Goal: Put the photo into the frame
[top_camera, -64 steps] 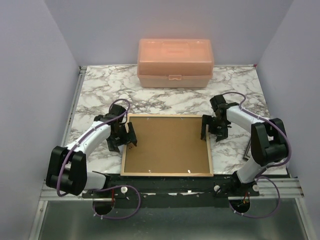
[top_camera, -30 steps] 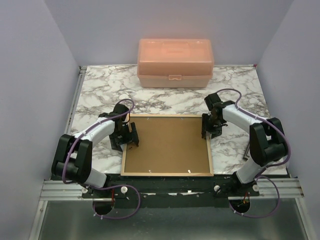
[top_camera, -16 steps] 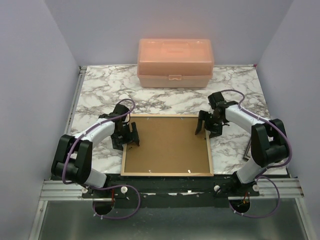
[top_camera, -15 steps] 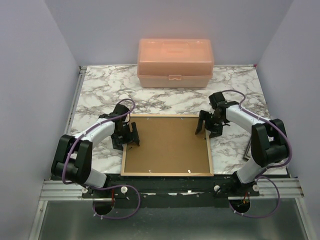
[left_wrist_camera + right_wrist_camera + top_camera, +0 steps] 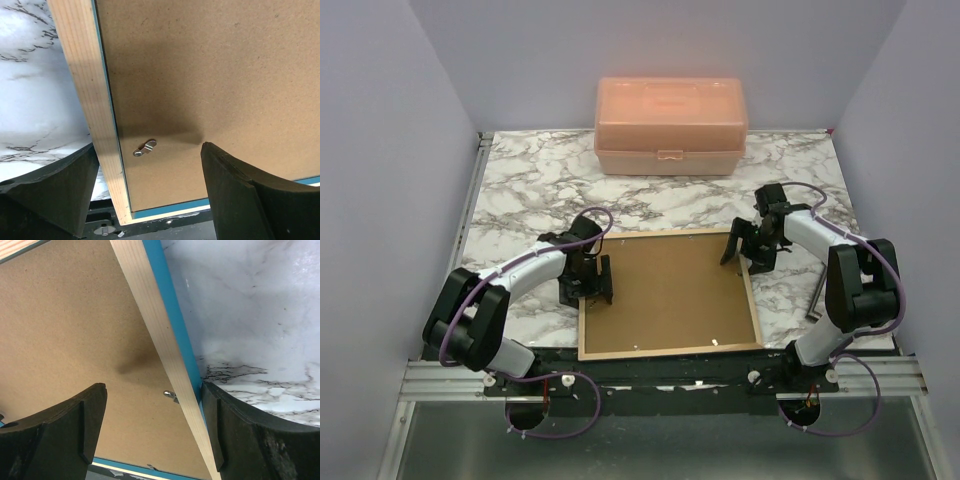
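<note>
We find the frame point(image 5: 670, 352) lying flat on the near half of the table point(image 5: 520, 190), the backing board point(image 5: 665, 290) set in it. The left gripper point(image 5: 588, 288) straddles its left rim, the right gripper point(image 5: 745, 248) its far right corner; a lidded box point(image 5: 670, 125) stands behind.

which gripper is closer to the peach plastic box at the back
Right. The right gripper straddles the right rim of the frame near its far corner, closer to the box. The left gripper straddles the left rim further toward the near side, farther from it.
</note>
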Robot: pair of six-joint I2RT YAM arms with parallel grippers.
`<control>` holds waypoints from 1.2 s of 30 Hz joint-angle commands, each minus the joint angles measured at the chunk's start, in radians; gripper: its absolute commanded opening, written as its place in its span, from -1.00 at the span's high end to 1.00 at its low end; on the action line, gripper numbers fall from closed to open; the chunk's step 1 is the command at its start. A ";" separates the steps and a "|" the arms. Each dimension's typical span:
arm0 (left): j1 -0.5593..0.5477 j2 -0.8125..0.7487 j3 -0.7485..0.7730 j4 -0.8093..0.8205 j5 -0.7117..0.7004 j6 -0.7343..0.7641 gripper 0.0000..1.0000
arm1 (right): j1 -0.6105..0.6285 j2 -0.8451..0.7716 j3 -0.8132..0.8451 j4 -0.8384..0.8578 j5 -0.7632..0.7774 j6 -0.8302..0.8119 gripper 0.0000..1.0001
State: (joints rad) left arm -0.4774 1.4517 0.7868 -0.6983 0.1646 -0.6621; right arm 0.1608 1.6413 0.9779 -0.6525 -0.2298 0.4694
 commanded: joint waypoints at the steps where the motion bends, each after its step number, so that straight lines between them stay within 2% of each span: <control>1: -0.036 0.019 0.007 0.037 0.039 -0.083 -0.62 | 0.015 0.003 -0.025 0.027 -0.094 0.021 -0.64; 6: -0.036 -0.004 -0.007 -0.029 -0.086 -0.095 -0.61 | 0.015 -0.001 -0.039 0.030 -0.087 0.018 -0.64; 12: -0.035 -0.010 -0.014 -0.038 -0.144 -0.092 -0.53 | 0.016 0.002 -0.053 0.040 -0.096 0.018 -0.64; 14: -0.035 -0.012 -0.011 -0.033 -0.152 -0.091 -0.45 | 0.016 0.005 -0.056 0.042 -0.097 0.017 -0.64; 16: -0.035 -0.013 -0.008 -0.035 -0.156 -0.091 -0.29 | 0.015 0.005 -0.060 0.045 -0.097 0.016 -0.64; 19: -0.033 -0.015 -0.001 -0.042 -0.157 -0.088 -0.27 | 0.015 0.006 -0.064 0.046 -0.095 0.014 -0.64; 26: -0.032 -0.025 -0.004 -0.054 -0.205 -0.073 0.27 | 0.015 0.018 -0.069 0.053 -0.102 0.009 -0.64; 30: -0.021 -0.013 -0.005 -0.047 -0.205 -0.067 0.78 | 0.015 0.022 -0.073 0.057 -0.112 0.007 -0.64; 32: -0.013 -0.010 -0.008 -0.043 -0.202 -0.064 0.96 | 0.015 0.025 -0.077 0.059 -0.115 0.006 -0.64; 36: 0.004 -0.020 -0.012 -0.038 -0.198 -0.055 1.00 | 0.016 0.028 -0.082 0.060 -0.115 0.003 -0.64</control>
State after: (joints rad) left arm -0.4911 1.4399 0.7868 -0.7509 0.0261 -0.7303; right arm 0.1596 1.6375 0.9451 -0.6144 -0.2569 0.4690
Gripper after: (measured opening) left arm 0.589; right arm 0.820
